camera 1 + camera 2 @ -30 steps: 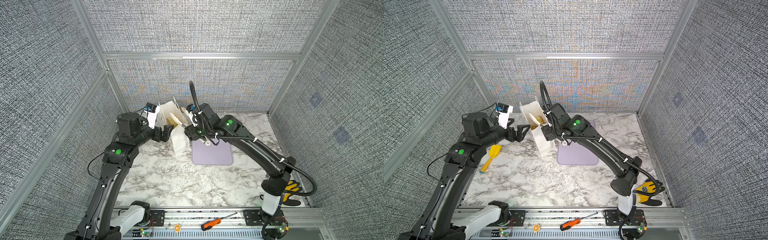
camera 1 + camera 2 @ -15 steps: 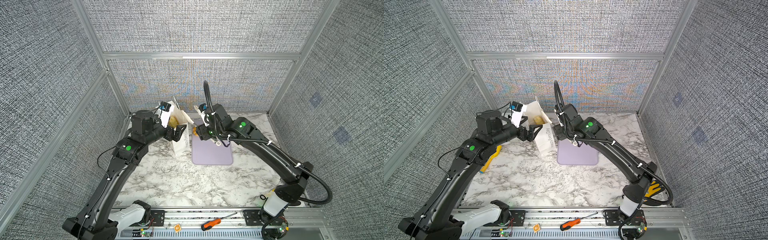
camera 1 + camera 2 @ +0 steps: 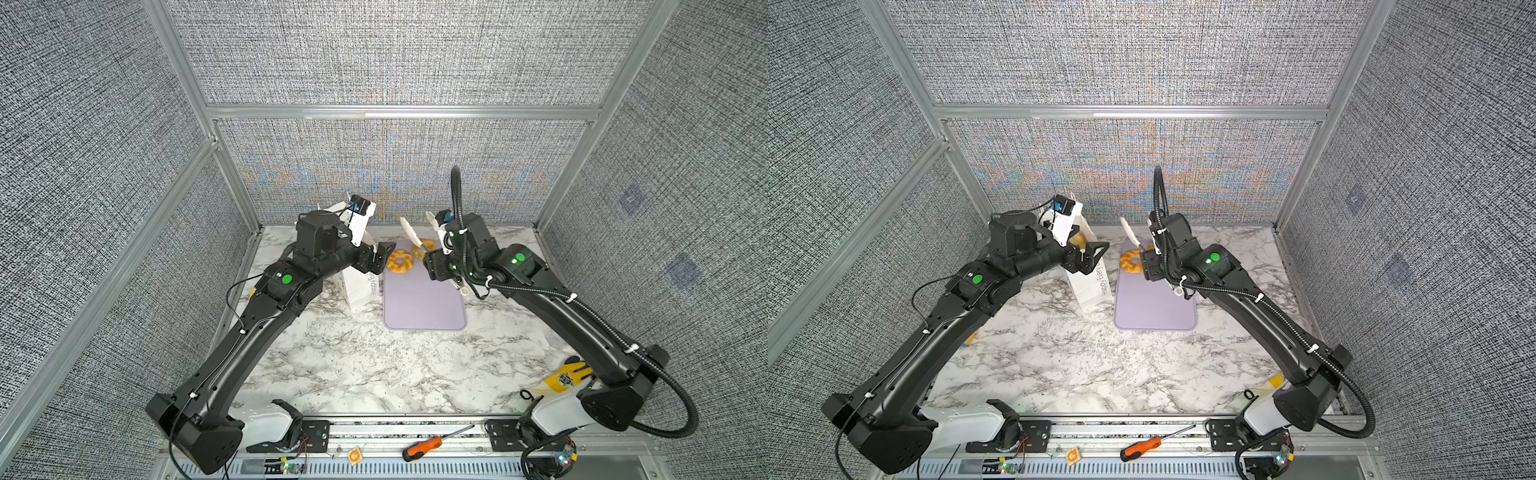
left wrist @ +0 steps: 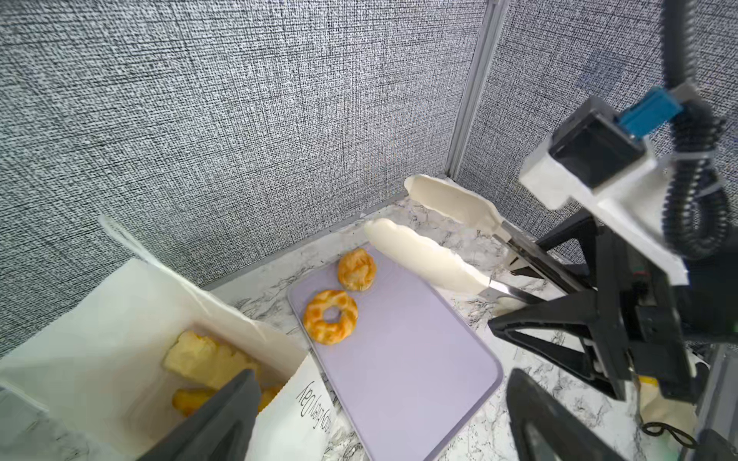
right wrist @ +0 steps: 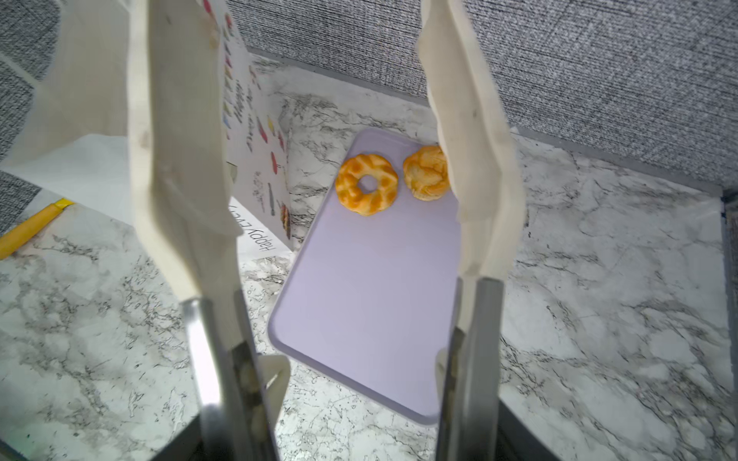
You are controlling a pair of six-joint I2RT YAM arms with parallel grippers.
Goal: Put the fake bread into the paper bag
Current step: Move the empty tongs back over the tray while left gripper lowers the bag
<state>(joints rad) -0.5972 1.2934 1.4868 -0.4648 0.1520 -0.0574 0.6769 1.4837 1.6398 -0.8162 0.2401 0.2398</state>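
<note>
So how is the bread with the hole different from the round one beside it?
The ring bread has a hole through its middle; the round bun is solid. The ring looks wider and has a criss-cross top, while the bun has folded ridges. The ring lies nearer the paper bag, the bun farther from it. Both are glossy golden-orange and lie on the purple tray.

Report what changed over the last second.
The right hand, gripping the tongs, drew back from the paper bag's mouth to the far end of the tray; the tongs are open and empty. The left hand swung from the bag's left side across to above its tray-side rim, open. Bag and tray stayed put.
</note>
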